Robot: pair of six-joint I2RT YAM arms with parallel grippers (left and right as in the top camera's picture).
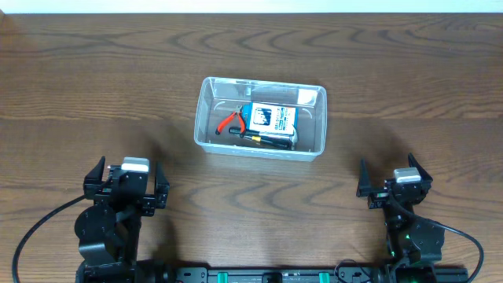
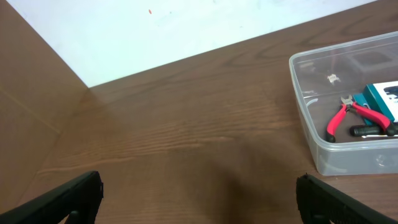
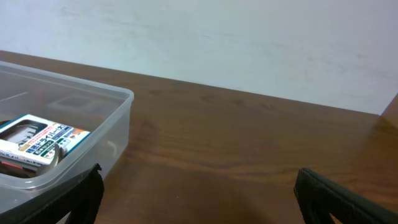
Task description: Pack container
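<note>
Inside container (image 1: 312, 118), pliers (image 1: 230, 120) and box (image 1: 271, 118) sit packed; left claw (image 1: 129, 167), right claw (image 1: 387, 168) both spread, empty; task looks done.

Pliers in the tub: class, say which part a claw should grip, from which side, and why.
Likely best: grip the pliers across both red handles, coming straight down from above. They lie flat on the floor of the tub, whose walls block any sideways approach, and the box crowds their right side.
</note>
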